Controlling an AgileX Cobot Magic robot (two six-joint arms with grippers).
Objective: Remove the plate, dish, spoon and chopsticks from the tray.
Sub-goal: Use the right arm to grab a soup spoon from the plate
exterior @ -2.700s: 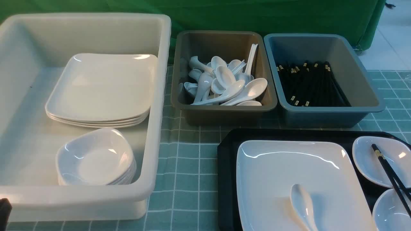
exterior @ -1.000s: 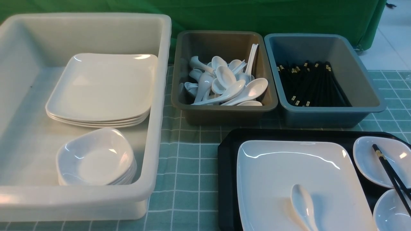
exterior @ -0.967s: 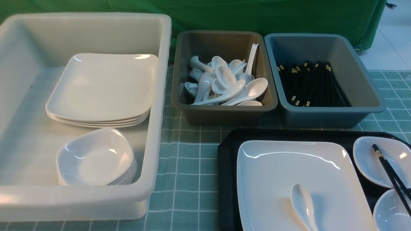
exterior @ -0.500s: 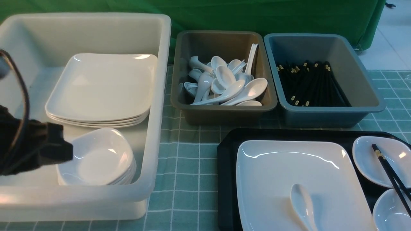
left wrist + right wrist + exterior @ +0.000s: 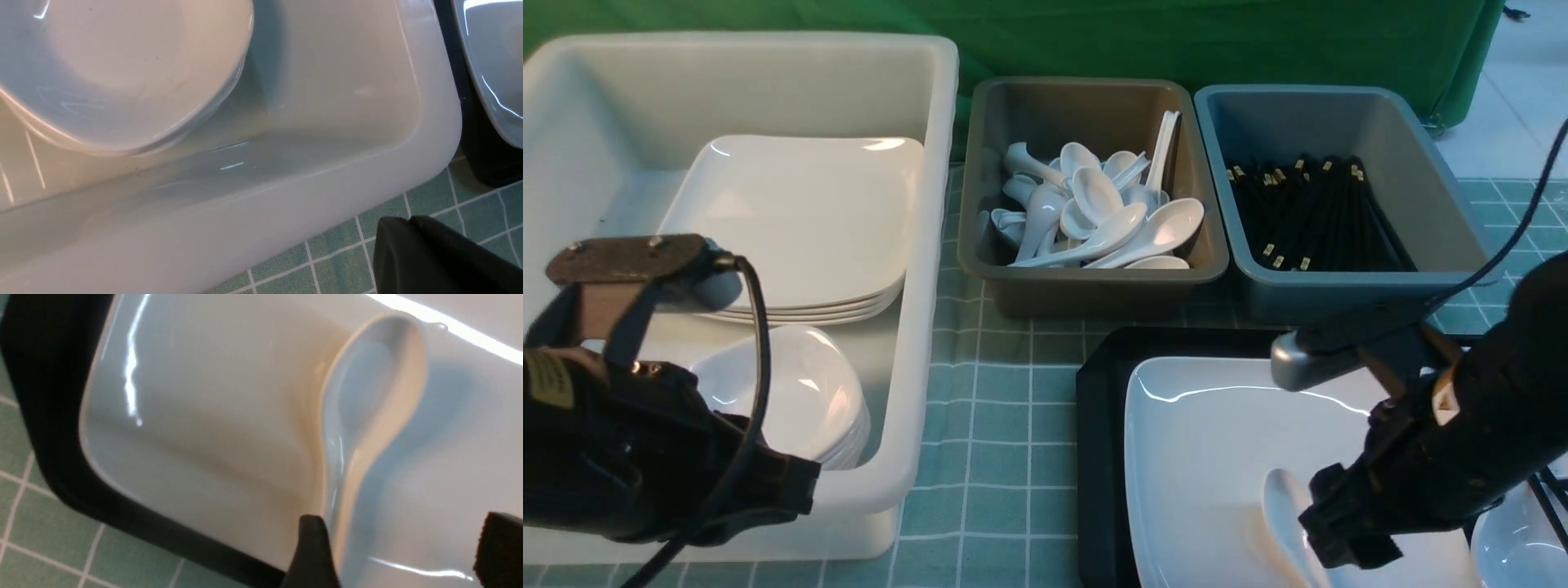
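My right gripper (image 5: 402, 555) is wide open by the spoon (image 5: 367, 404), which lies on the plate (image 5: 204, 416) on the tray (image 5: 49, 416). Its handle points in between the fingers (image 5: 312, 555). My left gripper (image 5: 412, 245), pinched together, is well away.

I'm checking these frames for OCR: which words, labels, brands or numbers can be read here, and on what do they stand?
No text can be read.
Yellow sticker on the left arm: dark marks, too blurred to read.
No lettering shows on anything else in any view.
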